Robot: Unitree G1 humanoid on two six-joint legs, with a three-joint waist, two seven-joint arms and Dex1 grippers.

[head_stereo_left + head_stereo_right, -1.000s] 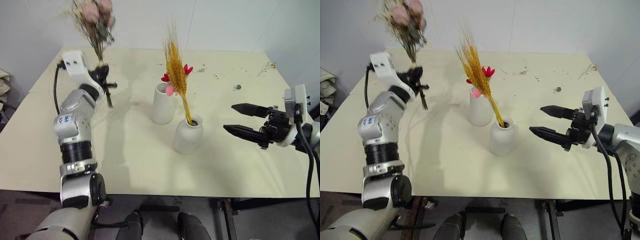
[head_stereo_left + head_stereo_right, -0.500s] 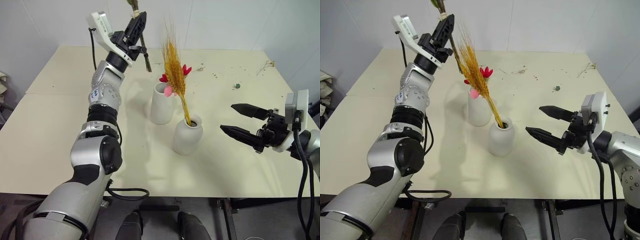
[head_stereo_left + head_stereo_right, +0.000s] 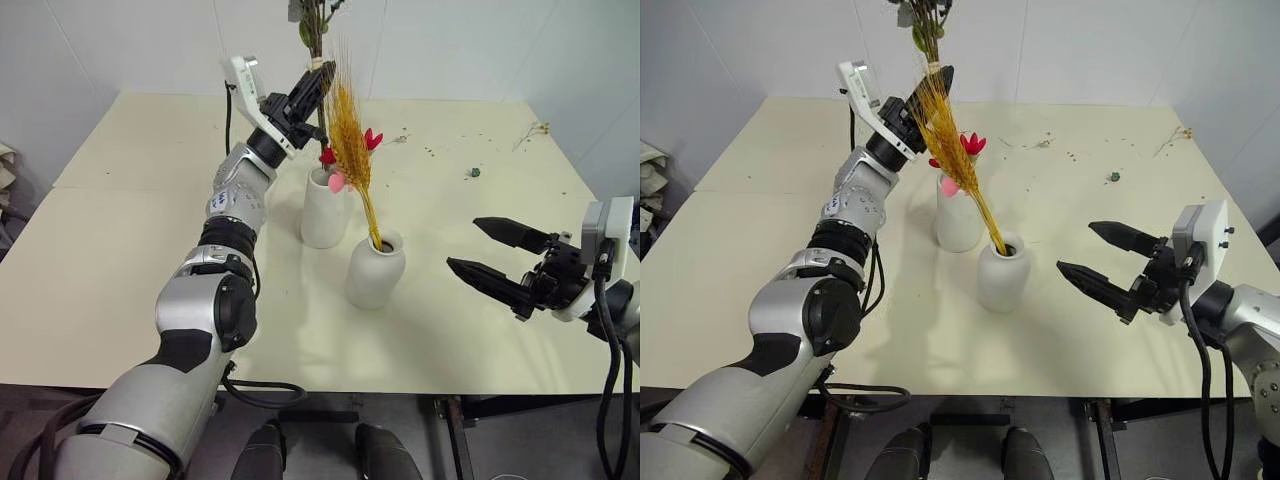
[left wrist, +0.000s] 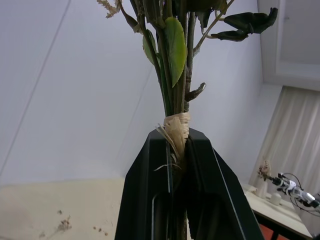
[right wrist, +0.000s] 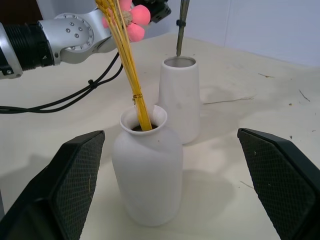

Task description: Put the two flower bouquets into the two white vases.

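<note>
Overhead, the left gripper (image 3: 308,92) clamps the rose bouquet (image 4: 172,65) at its straw tie, green-brown stems reaching down to the mouth of the tall vase (image 3: 325,208) on the table (image 3: 130,230). The wheat bunch (image 3: 350,140) stands in the squat vase (image 3: 375,270). The right wrist view catches the stem tips (image 5: 181,27) just above the tall vase's rim. The right gripper (image 3: 490,255) hovers beside the squat vase, jaws spread wide.

no readable text, labels, brands, numbers or signs on anything in view
</note>
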